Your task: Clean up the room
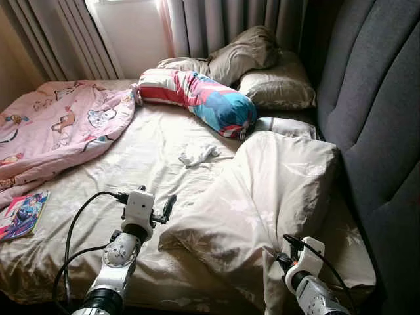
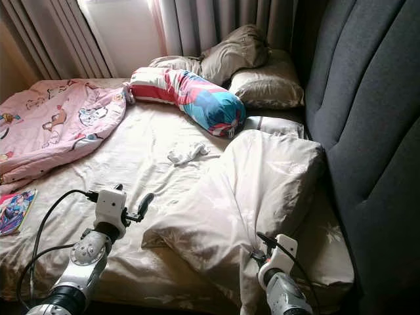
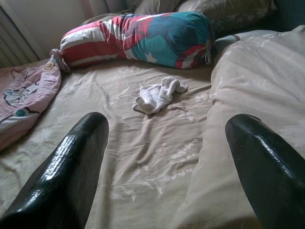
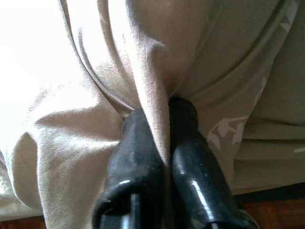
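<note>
A beige duvet (image 1: 262, 190) lies bunched on the right half of the bed. My right gripper (image 4: 159, 119) is shut on a fold of it at the near edge, and the cloth is pinched between both fingers (image 4: 138, 152). My left gripper (image 1: 169, 207) hovers open over the beige sheet (image 1: 151, 157), just left of the duvet's edge, its two fingers (image 3: 71, 171) spread wide. A small white cloth (image 1: 197, 155) lies crumpled on the sheet beyond it, short of a colourful bolster (image 1: 197, 95).
A pink cartoon blanket (image 1: 59, 128) covers the bed's far left. A comic book (image 1: 23, 213) lies at the near left edge. Brown pillows (image 1: 262, 72) are stacked at the head, beside a grey padded headboard (image 1: 374, 131) on the right. Curtains (image 1: 216, 26) hang behind.
</note>
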You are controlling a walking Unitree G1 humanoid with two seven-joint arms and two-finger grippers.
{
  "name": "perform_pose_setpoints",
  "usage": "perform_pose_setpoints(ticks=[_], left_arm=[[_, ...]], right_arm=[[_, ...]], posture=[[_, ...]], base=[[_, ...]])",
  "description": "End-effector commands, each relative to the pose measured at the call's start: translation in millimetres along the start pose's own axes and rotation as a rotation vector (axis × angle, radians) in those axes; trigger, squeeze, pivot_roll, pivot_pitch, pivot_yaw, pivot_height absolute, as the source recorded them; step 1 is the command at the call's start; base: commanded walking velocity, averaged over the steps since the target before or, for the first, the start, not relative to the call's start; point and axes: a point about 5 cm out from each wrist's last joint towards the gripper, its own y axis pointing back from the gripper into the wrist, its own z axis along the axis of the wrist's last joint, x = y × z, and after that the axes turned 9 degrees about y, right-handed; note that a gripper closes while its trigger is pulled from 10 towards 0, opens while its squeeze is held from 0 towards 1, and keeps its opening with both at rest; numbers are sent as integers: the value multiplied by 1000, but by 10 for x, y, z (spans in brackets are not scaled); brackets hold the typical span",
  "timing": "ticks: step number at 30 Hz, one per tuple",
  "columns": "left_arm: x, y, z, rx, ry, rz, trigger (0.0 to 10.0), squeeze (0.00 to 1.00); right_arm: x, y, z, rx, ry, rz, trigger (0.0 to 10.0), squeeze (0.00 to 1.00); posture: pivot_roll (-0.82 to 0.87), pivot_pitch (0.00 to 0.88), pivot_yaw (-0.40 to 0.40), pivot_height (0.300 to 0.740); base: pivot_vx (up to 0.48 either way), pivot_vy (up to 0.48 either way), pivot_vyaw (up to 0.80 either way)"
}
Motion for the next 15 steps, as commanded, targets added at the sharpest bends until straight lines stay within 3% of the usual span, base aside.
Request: perform_pose_setpoints(ticks=[1, 10, 12, 13, 15], left_arm=[[5, 29, -44, 23, -6, 6, 10000, 0], [12, 24, -41, 23, -6, 14, 10000, 0], [12, 26, -43, 23, -6, 15, 10000, 0], [11, 29, -47, 24, -5, 19, 10000, 0], [11, 29, -47, 24, -5, 19, 10000, 0]], right_arm=[[48, 12, -128, 51, 17, 23, 0, 0], [-5, 13, -71, 12, 90, -42, 0, 0], [-30, 16, -55, 3, 118, -78, 0, 0], [-114, 31, -26, -9, 189, -225, 0, 0], [-114, 31, -26, -9, 189, -225, 0, 0]], posture=[[34, 96, 85, 635], [34, 104, 81, 635], [33, 105, 79, 635], [36, 106, 75, 635], [36, 106, 75, 635]], base=[[0, 0, 0], [0, 0, 0], [0, 0, 0], [0, 0, 0], [0, 0, 0]])
